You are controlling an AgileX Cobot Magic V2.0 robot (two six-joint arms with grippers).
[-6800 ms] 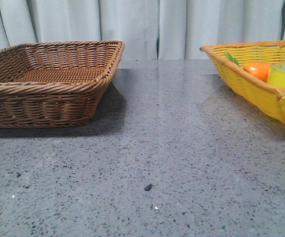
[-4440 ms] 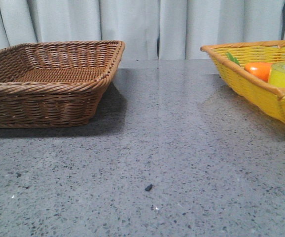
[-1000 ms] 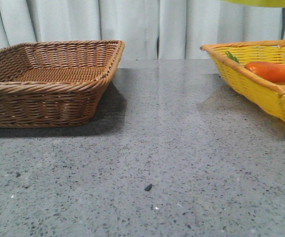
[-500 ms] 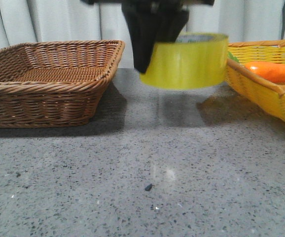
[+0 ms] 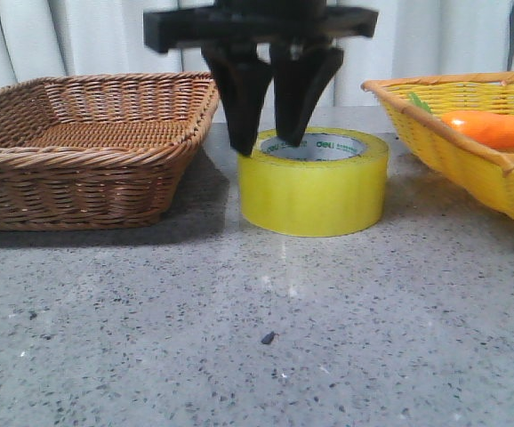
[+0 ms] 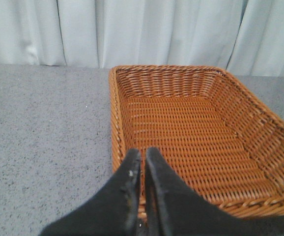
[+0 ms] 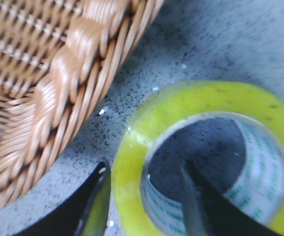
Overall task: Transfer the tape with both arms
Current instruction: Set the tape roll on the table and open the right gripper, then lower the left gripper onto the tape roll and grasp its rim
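Grey speckled table (image 5: pixel 346 320), translucent yellow tape (image 5: pixel 315 189), white "deli" core, lying flat

Cut off, hidden and blurred

The right gripper (image 5: pixel 268 142) loses its arm above the front view's top edge, and its fingers hide part of the tape (image 5: pixel 314 182) rim. The yellow basket (image 5: pixel 435 147) and carrot (image 5: pixel 493 129) run off the right edge. In the right wrist view the tape (image 7: pixel 132 147) and brown basket (image 7: pixel 48 88) are blurred and cropped.
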